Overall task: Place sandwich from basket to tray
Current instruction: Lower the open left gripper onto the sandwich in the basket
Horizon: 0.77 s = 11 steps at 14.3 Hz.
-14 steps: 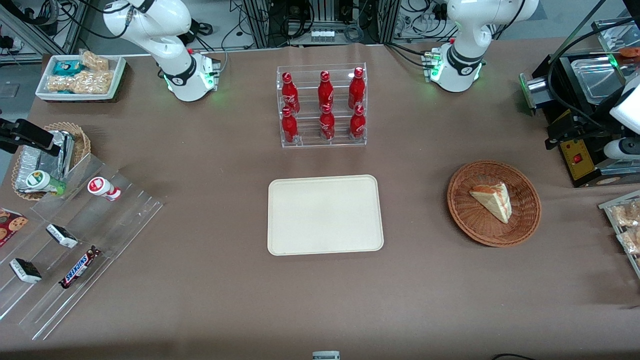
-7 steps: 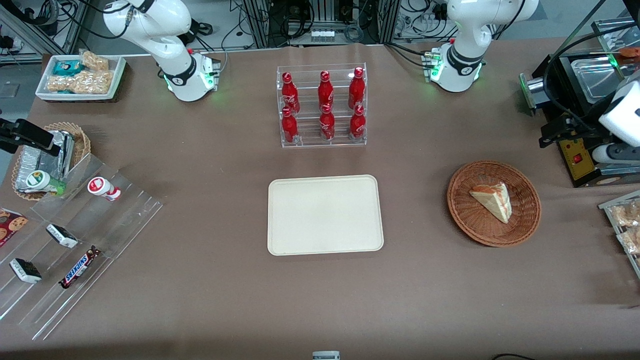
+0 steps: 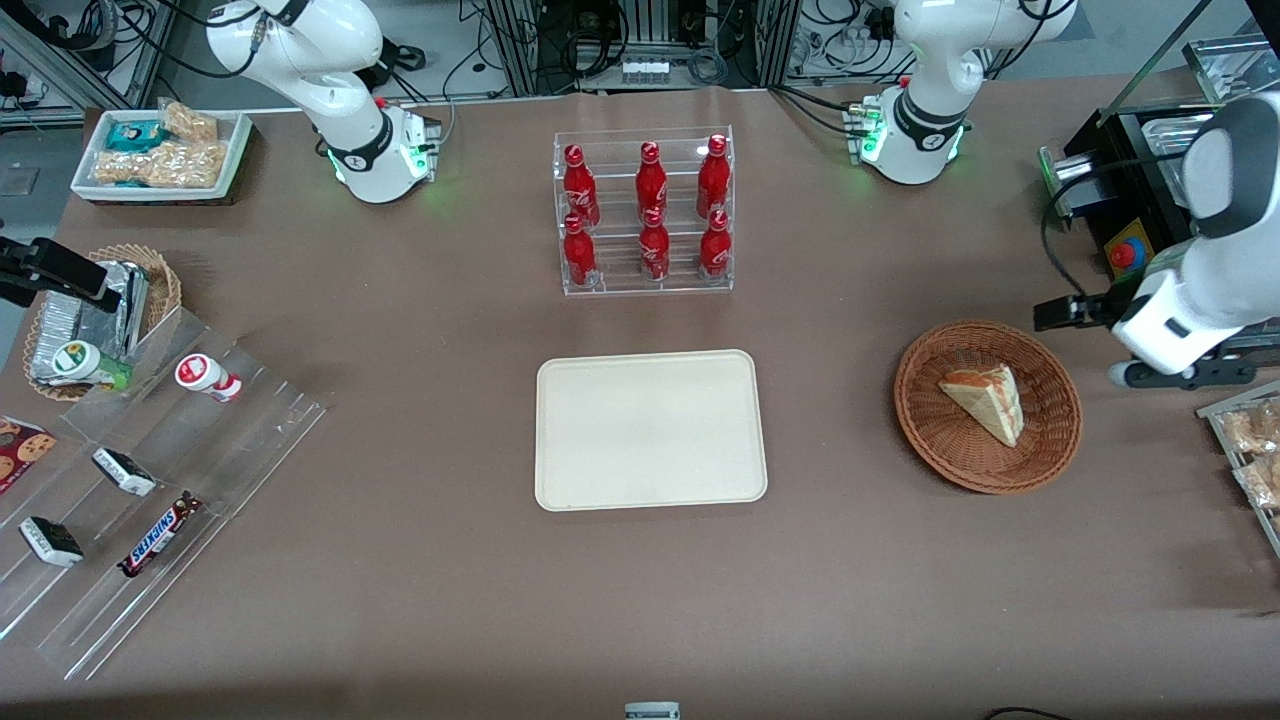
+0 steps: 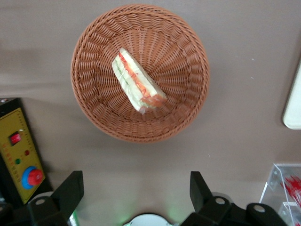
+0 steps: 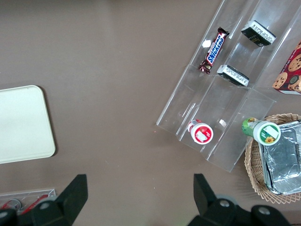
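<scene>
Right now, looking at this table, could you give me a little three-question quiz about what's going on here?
1. True or false: the sandwich lies on the tray.
2. The gripper is: A) open, above the table beside the basket; B) shut on the sandwich; C) over the tray.
3. How many red bottles stand in the clear rack?

Key: 1. False, it lies in the basket. 2. A. 3. Six.

Six red bottles (image 3: 646, 215), Snickers bar (image 3: 157, 537)
</scene>
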{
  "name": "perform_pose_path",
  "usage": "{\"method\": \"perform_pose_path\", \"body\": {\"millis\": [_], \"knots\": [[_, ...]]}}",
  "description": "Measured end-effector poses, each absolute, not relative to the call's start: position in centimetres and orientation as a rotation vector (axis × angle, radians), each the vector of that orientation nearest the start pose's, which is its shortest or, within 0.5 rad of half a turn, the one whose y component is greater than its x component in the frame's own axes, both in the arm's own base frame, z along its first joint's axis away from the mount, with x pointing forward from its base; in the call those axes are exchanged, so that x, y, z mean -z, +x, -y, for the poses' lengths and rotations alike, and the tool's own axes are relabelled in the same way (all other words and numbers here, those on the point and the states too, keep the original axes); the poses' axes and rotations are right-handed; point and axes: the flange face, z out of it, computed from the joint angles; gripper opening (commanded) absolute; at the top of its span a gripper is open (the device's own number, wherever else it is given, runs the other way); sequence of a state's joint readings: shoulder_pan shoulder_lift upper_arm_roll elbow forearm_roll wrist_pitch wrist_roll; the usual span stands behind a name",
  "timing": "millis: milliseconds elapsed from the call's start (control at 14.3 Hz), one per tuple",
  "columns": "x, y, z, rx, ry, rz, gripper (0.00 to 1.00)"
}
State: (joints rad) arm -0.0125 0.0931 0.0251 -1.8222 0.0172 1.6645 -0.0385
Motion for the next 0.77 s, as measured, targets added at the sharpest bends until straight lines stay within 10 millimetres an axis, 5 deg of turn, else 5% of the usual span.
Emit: {"method": "perform_pose_path", "body": {"millis": [350,769], "knots": [[-38.3,54.8,-1.1,-0.277,-3.059,0.263,1.0],[-32.8,54.1,-1.6,-0.122,-2.925,0.944,1.0]]}}
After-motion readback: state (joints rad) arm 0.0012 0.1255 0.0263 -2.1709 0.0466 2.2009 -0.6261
